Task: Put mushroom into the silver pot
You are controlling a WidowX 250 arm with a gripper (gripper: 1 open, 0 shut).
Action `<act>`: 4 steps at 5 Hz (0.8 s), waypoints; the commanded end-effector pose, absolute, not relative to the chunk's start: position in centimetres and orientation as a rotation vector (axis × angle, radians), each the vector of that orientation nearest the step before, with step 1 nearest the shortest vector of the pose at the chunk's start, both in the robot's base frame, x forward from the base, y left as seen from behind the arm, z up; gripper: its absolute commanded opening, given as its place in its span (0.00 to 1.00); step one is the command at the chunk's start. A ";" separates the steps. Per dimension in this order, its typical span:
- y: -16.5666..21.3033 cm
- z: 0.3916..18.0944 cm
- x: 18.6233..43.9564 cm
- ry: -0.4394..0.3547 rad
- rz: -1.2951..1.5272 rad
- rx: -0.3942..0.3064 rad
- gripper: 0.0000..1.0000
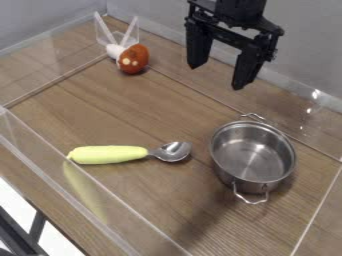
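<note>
Not started — mushroom (130, 61) at table's (80, 115) far-left corner, silver pot (254, 155) empty near right edge — gripper (225, 66) spread, holding nothing.

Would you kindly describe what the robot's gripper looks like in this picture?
The gripper is black all over, with a matte finish. Two long, flat, straight fingers hang from a blocky black body at the top edge of the picture. The fingers taper to pointed ends. No cables, labels or markings can be made out at this size.
</note>
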State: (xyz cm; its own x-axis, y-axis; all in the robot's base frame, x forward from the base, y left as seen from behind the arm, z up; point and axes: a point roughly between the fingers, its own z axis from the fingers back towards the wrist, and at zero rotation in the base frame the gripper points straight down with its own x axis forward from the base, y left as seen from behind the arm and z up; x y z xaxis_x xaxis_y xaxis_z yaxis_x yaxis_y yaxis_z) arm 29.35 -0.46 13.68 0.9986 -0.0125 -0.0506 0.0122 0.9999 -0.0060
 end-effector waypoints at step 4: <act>6.5 12.9 33.3 0.014 0.089 -0.002 1.00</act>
